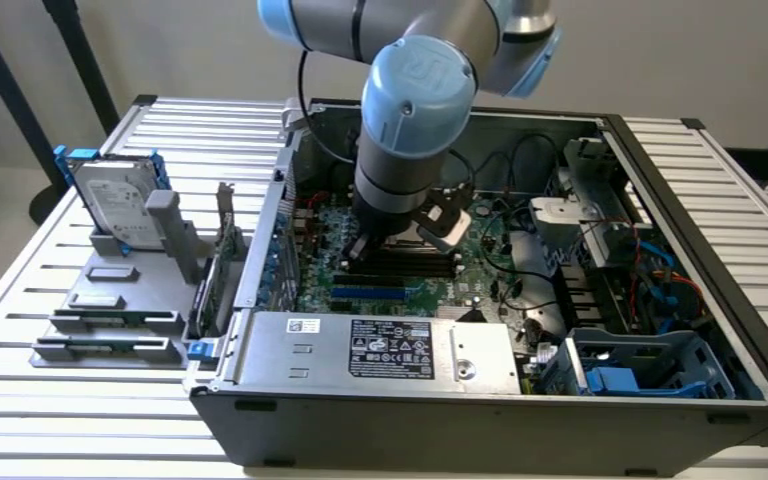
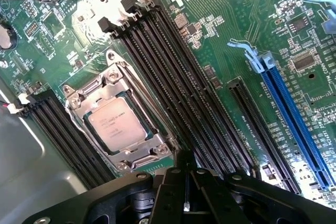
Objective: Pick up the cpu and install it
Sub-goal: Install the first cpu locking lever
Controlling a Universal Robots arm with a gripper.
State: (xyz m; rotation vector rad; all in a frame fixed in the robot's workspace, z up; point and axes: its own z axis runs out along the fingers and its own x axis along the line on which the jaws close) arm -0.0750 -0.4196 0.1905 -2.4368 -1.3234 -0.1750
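Item: cpu (image 2: 116, 124). We log it seated flat in its socket on the motherboard (image 2: 220, 56), silver top up, inside the metal retention frame (image 2: 137, 157). It appears already placed; whether the frame is latched we cannot tell.

Item: end effector (image 2: 185, 182). We see its black body at the edge of the wrist view, fingers drawn together to a narrow slit with nothing between them. It holds nothing. In the exterior view the arm (image 1: 411, 130) reaches down into the open case (image 1: 491, 410), wrist over the middle of the board.

Relation: the cpu lies just beside the end effector, offset across the socket frame and not directly under the fingertips. The chip is square, so no long axis; its edges run parallel to the black memory slots (image 2: 173, 77), which pass between socket and blue slot (image 2: 296, 124).

Other stock: hard drive (image 1: 117, 205) upright in a grey holder (image 1: 104, 335) on the slatted desk (image 1: 37, 270), at the exterior view's left, well apart from the case.
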